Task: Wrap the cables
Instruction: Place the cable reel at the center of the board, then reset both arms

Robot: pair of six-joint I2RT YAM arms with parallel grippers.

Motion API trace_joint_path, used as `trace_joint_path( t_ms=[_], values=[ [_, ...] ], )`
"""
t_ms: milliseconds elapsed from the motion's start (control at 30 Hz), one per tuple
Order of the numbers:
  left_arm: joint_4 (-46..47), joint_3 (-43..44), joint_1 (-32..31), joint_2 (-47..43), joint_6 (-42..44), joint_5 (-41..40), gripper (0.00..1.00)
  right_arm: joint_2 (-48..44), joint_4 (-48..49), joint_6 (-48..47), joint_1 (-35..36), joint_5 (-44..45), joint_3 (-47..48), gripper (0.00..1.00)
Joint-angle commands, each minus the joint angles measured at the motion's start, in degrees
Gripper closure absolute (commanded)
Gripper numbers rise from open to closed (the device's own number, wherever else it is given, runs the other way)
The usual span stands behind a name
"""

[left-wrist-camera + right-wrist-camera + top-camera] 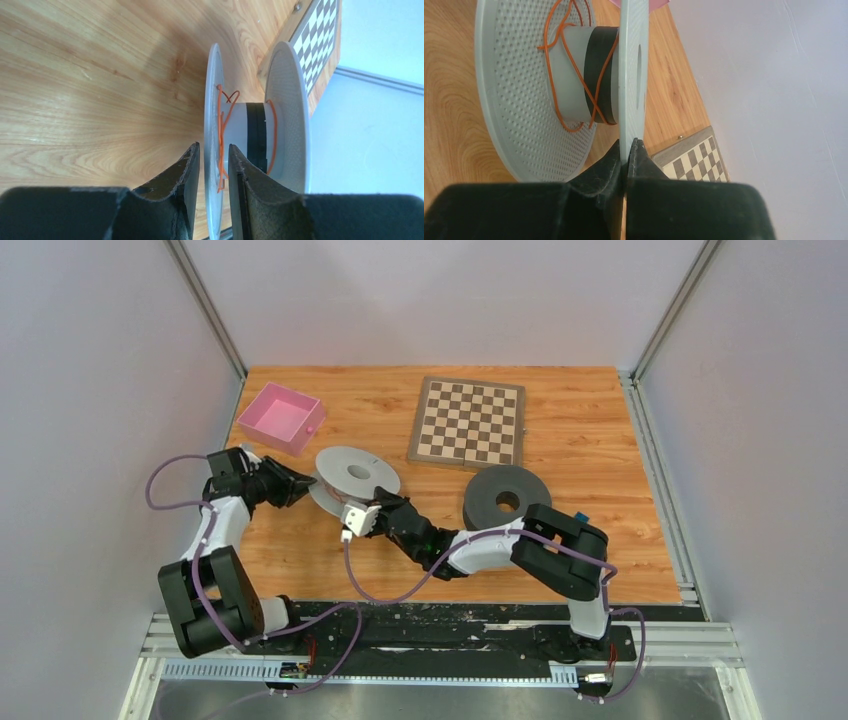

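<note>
While the grey spool (357,478) is tilted up on edge at the left-middle of the tabletop (600,440), the right tool (629,145) is pinched tight on the rim of one flange, and the left tool (214,152) stands partly open astride the other flange's rim, slim gaps showing on both sides. Between the flanges the orange-red cable (221,125) hangs in loose loops around the pale hub, beside a black band, one strand running down the flange's inner face to the left tool's fingers (187,175).
</note>
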Motion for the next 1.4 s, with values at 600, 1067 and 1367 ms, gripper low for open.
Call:
trace_joint_path(
  t_ms=[600, 1067, 1367],
  values=[
    [4.3, 1.0, 3.4, -15.1, 3.8, -14.5, 0.62, 14.9, -10.8, -3.6, 6.4, 13.2, 9.8, 0.87],
    [-2.1, 4.5, 3.2, -15.9, 15.9, -8.6, 0.60, -0.3, -25.8, 6.7, 9.6, 3.1, 2.6, 0.02],
    [-0.2, 6.1, -7.5, -21.2, 20.8, -6.0, 0.54, -22.9, -43.0, 23.8, 9.3, -4.2, 0.6, 0.00]
  ],
)
